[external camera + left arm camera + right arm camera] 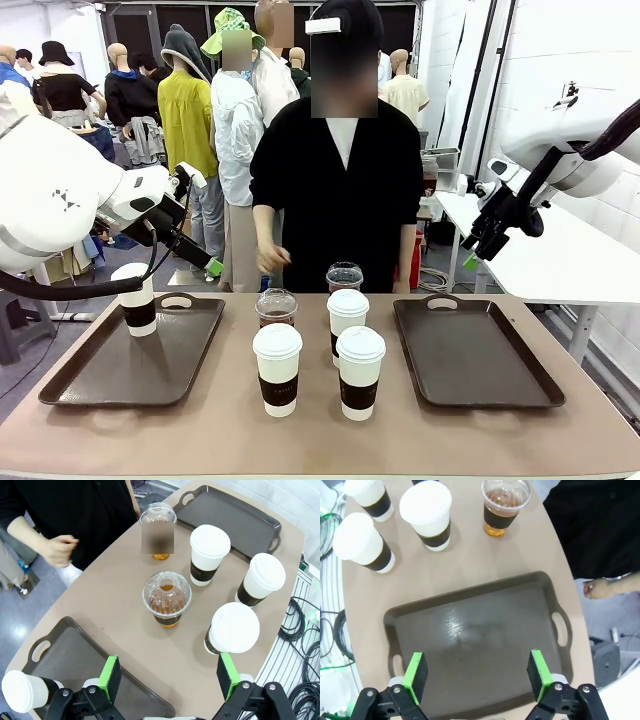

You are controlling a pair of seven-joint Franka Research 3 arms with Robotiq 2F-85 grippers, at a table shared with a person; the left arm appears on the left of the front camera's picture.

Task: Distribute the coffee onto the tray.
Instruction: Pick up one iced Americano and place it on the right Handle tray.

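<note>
Item: coffee, six cups. Clock positions are read from the front camera, with 12 at the person. One sleeved cup [135, 300] stands on the left tray [110, 375], in its 11 o'clock corner by the handle slot. Five stand close together on the bare table [300, 435] between the trays. Within the group, the near-left white cup [277, 368] is at 7 o'clock, the near-right white cup [359, 372] at 5 and the rear white cup [347, 318] at 2. The left dome cup [276, 306] is at 10 and the rear dome cup [344, 276] at 12. The right tray [470, 360] has no cup on it yet. Orientation: every cup is upright, long axis vertical, lid up, base flat. Both wrist cameras look down onto the lids. Left gripper [168, 677]: fingers spread wide with nothing between them, held above the table beside the left tray's inner rim. Right gripper [477, 675]: fingers likewise spread and empty, held over the right tray. Hazards, as I judge them: the group is tight, so a finger coming down around one cup could shove or tip its neighbour. These cups are tall with narrow bases, and a sideways nudge may topple one. A hard squeeze on a clear dome cup could pop its lid and spill. The person's hand [270, 258] hangs at the table's 12 o'clock edge, near the dome cups, and a reach there risks contact.
</note>
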